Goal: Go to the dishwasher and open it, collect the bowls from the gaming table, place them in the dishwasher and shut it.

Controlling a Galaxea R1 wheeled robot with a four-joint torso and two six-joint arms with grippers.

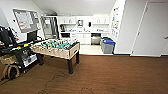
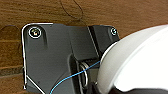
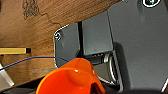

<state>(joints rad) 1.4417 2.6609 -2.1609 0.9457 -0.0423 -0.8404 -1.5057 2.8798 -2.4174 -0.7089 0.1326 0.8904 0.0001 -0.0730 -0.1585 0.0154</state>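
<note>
Right gripper with orange bowl (image 3: pixel 72 78), blue bins (image 1: pixel 108 45) near dishwasher (image 1: pixel 96 38)

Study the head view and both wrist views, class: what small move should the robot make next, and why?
Probably drive forward across the brown floor toward the dishwasher on the far kitchen wall. An orange bowl shows large in the right wrist view and a white bowl in the left wrist view, while the dishwasher lies far off, past the gaming table.

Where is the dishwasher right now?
In the head view the dishwasher sits under the far kitchen counter, right of the white cabinet doors and just behind the grey bins.
</note>
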